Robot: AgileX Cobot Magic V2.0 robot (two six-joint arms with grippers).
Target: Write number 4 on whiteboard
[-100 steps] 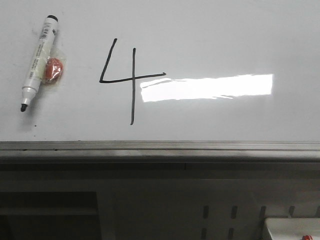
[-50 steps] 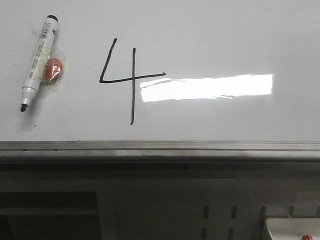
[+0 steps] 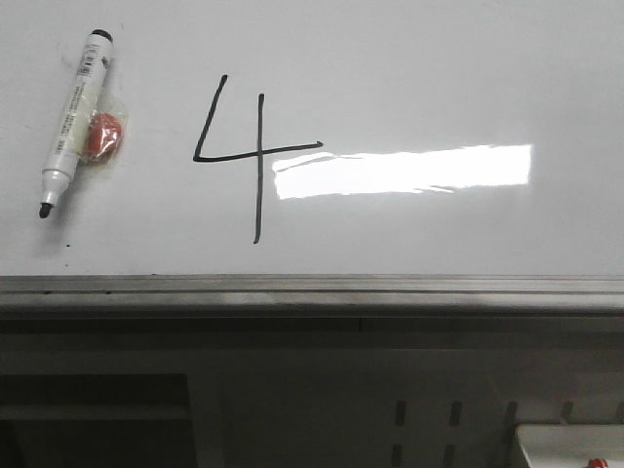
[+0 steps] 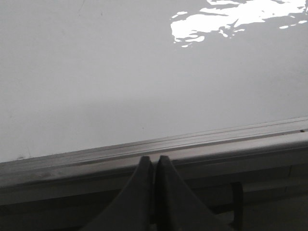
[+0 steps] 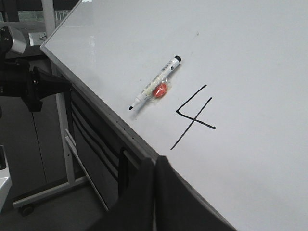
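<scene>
The whiteboard (image 3: 409,68) fills the front view, with a bright glare and a grey metal rail (image 3: 312,288) along its lower edge. The number 4 (image 3: 255,151) is drawn on it in thin black line; it also shows in the right wrist view (image 5: 195,118). A white marker (image 3: 73,122) with a black tip lies left of it, beside a small red-orange thing (image 3: 100,136). My left gripper (image 4: 155,160) is shut and empty, at the rail. My right gripper (image 5: 155,161) is shut and empty, at the board's edge, apart from the marker (image 5: 154,83).
Below the rail is a grey perforated panel (image 3: 429,419). A white thing (image 3: 570,447) shows at the bottom right corner of the front view. In the right wrist view the other arm (image 5: 29,82) and a metal stand frame (image 5: 62,144) stand beside the board.
</scene>
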